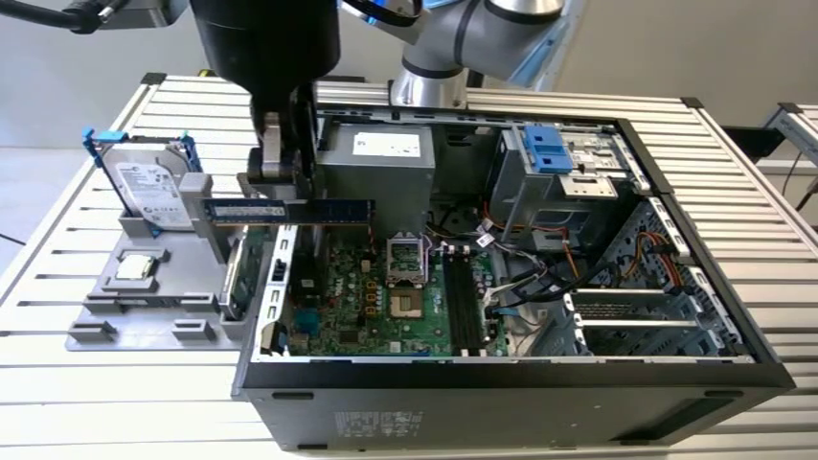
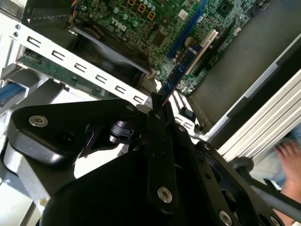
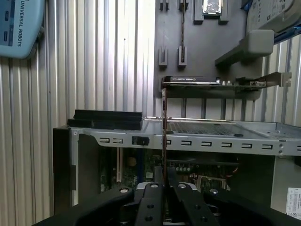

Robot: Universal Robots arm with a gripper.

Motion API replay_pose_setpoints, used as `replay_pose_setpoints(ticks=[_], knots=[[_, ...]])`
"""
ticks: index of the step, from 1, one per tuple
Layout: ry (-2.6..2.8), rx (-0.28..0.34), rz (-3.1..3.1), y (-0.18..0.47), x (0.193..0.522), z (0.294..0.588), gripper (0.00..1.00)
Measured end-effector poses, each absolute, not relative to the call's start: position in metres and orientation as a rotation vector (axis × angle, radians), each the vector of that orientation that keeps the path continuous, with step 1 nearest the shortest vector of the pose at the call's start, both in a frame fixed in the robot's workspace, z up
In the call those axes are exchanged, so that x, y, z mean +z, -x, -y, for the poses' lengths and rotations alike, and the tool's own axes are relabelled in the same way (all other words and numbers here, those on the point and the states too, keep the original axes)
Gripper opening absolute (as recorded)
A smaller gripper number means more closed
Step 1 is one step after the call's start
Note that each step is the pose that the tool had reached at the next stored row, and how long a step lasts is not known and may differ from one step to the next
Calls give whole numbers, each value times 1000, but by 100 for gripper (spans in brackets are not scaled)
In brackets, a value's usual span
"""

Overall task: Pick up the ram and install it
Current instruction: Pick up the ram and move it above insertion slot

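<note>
Gripper (image 1: 276, 184) clamped tight on the ram (image 1: 326, 210), holding it level over the open computer case's (image 1: 511, 383) side wall.

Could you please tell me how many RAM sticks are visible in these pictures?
1: the ram, held in the gripper over the open computer case's edge on the exterior view's left. More may sit hidden in the motherboard's slots.
</note>
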State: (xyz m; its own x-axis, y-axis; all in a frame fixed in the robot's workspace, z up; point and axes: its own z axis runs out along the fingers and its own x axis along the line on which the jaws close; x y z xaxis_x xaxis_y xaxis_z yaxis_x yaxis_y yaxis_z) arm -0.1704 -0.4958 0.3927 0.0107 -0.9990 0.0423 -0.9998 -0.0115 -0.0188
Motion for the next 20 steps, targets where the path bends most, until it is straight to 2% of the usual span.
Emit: replay_pose_setpoints(ticks=[20], knots=[[-2222, 68, 2197, 126, 393, 496, 0]])
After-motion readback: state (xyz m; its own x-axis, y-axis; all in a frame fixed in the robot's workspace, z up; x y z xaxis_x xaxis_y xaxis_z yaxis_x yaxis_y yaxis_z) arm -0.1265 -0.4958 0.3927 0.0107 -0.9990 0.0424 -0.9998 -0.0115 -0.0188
